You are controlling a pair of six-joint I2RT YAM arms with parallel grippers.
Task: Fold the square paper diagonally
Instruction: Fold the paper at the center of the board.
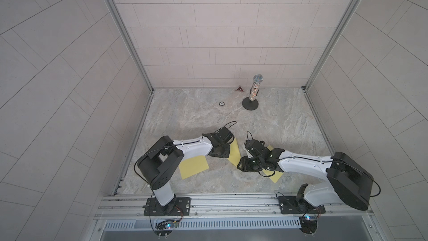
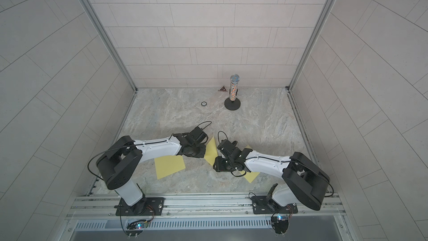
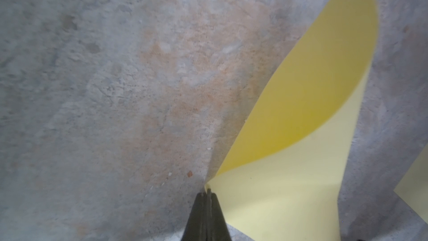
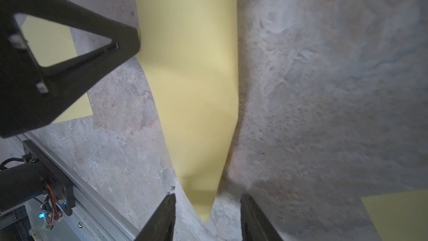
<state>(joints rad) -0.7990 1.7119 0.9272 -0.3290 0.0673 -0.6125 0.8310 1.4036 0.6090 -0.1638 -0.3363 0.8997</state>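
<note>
In both top views, your yellow paper lies on the bench toward 6 o'clock, between the arms, its long axis running 12 to 6; left wrist view: left claw clamped shut on a corner, the sheet curling away ahead; right wrist view: right claw half open, gripping nothing, the paper's tip between its jaws; I judge the left claw is placed to carry the fold.

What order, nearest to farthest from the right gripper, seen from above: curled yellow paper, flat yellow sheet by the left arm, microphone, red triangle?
Right gripper, in a top view:
1. curled yellow paper, its tip between the jaws.
2. flat yellow sheet, under the left arm.
3. microphone, near the back.
4. red triangle, at the back wall.
</note>
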